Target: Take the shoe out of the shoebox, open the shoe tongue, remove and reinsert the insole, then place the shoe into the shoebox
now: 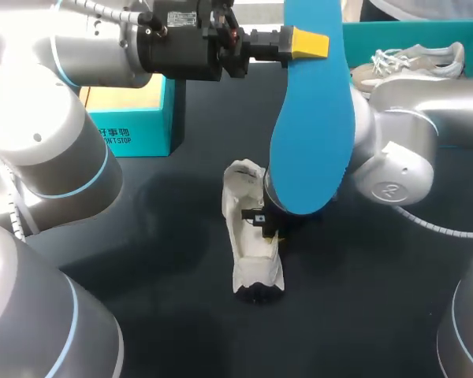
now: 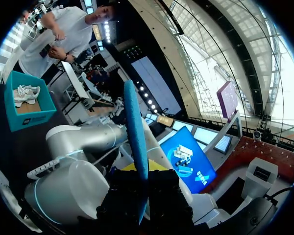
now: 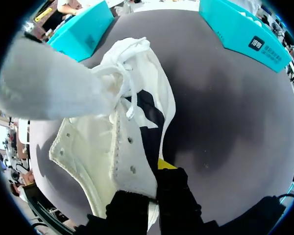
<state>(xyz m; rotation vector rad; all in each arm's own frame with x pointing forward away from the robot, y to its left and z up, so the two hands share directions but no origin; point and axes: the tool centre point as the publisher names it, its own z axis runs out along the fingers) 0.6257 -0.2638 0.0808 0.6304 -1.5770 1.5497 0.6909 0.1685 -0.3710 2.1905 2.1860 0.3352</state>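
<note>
— Left hand (image 1: 310, 43), seen from the head camera: what has it got?
— Blue insole (image 1: 311, 134), clamped near its narrower end between the yellow tips and held up over the shoe, broad face to the camera. White shoe (image 1: 251, 244) lies on the dark desk (image 1: 142, 236), outside the teal shoebox (image 1: 410, 27) at the far right. Right hand (image 1: 266, 224) is down at the shoe's side.

— And the left wrist view?
— Insole (image 2: 135, 122) edge-on, rising from between the closed-in fingers. It looks like thin foam: light and bendy, likely to buckle if pushed from far back.

— Right wrist view?
— Right hand (image 3: 153, 183) pinches the side wall of the shoe (image 3: 112, 147), with one yellow tip showing outside. The upper looks soft and liable to collapse. A grip on the wall beside the opening seems apt for steadying it.
</note>
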